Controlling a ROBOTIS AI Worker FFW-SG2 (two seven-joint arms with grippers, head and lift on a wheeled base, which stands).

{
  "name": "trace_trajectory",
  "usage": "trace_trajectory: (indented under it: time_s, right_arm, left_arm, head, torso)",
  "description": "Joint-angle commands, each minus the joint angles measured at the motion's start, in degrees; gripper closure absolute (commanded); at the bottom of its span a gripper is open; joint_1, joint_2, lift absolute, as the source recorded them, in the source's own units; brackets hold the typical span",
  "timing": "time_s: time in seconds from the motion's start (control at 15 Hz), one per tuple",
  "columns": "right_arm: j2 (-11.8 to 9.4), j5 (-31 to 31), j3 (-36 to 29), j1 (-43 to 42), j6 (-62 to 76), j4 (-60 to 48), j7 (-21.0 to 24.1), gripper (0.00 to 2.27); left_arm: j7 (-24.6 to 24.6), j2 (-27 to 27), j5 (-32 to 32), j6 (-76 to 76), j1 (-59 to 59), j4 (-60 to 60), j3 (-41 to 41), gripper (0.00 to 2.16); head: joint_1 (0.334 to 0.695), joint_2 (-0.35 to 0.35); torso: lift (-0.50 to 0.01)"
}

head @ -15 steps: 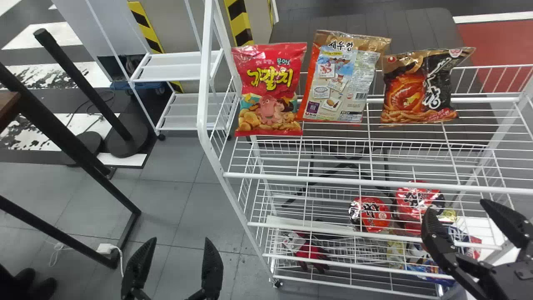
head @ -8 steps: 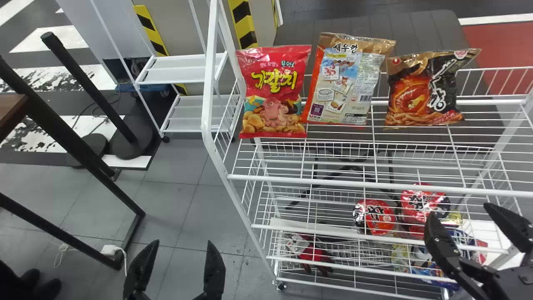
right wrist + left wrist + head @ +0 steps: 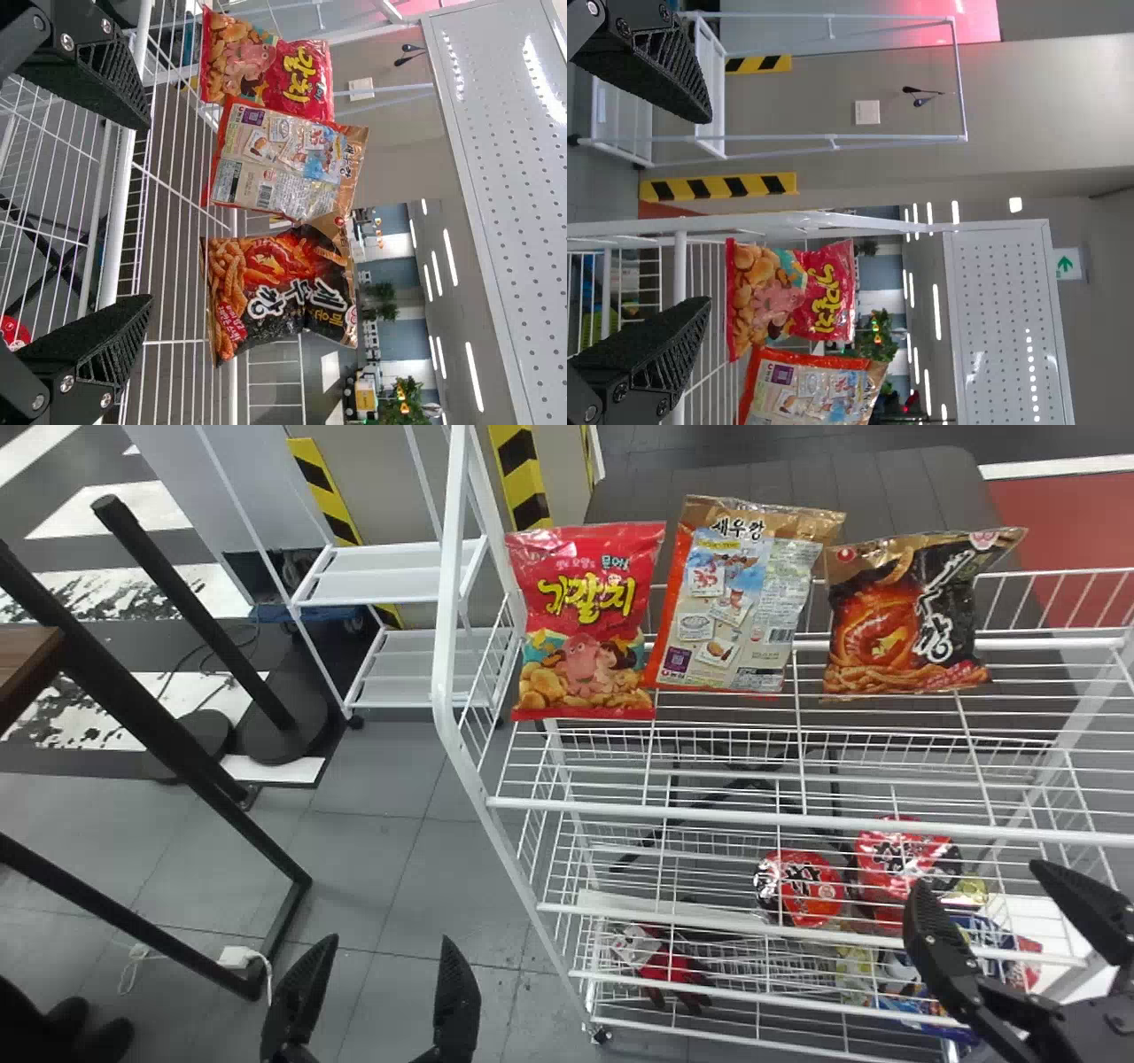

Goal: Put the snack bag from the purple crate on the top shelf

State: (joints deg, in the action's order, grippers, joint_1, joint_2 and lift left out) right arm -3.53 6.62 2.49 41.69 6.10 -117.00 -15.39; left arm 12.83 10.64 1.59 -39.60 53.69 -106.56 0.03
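Placement looks done, likely nothing left: red bag (image 3: 580,624), orange bag (image 3: 742,598) and black bag (image 3: 904,615) upright on top shelf (image 3: 709,814), can't tell which is target; left gripper (image 3: 388,939), right gripper (image 3: 979,874) wide open, empty.

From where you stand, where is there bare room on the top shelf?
Bare wire runs along the front of the top shelf, between the front rail and the bags, and again right of the black bag. It's crowded further back, where the red bag, the orange-edged bag and that black one stand close together.
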Motion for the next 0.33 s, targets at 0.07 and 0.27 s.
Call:
trace_trajectory:
  time_s: [0.07,0.27]
  right_arm:
    - [-0.1,0.0,0.2,0.3,0.1,-0.2,-0.1,0.14]
    - [-0.2,0.0,0.2,0.6,0.1,-0.2,-0.1,0.14]
  left_arm:
    - [0.0,0.0,0.0,0.2,0.0,-0.1,0.0,0.09]
    - [0.1,-0.1,0.0,0.2,0.0,-0.4,0.1,0.09]
  head:
    - [0.695,0.243]
    - [0.695,0.246]
  torso:
    - [0.0]
    - [0.0]
